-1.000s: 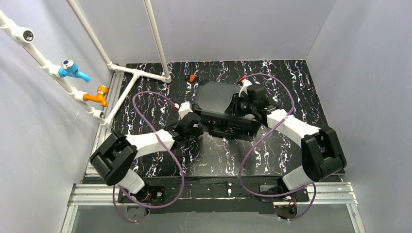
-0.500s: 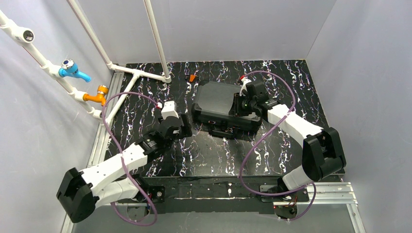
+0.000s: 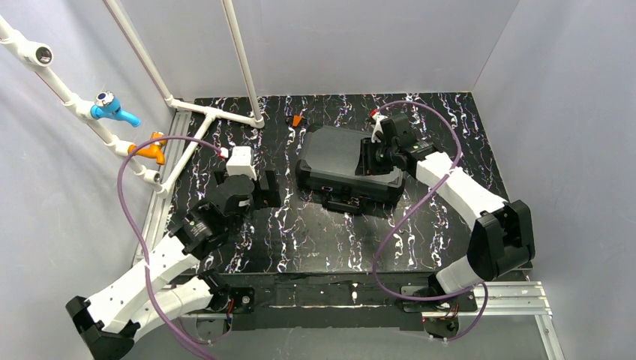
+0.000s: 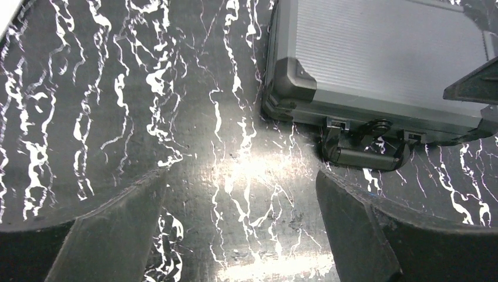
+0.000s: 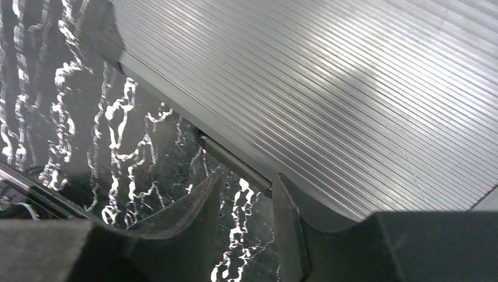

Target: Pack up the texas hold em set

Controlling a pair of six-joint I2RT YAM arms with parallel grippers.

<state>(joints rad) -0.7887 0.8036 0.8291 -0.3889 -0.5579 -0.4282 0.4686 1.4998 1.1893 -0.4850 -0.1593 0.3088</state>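
Closed black case (image 3: 341, 161) on the tabletop (image 3: 315, 240) — packing looks done, so left hand (image 4: 239, 182) gapes empty beside it, right hand (image 5: 246, 182) barely parted, empty, over its handle edge

There is one black case (image 3: 345, 161), one small orange thing (image 3: 297, 120) and one table (image 3: 315, 240). There are two robot arms, one left arm (image 3: 150, 266) and one right arm (image 3: 457, 187). There are two taps, one blue tap (image 3: 112, 107) and one orange tap (image 3: 155, 150).

Orange object (image 3: 297, 120) near white pipes (image 3: 217, 111)
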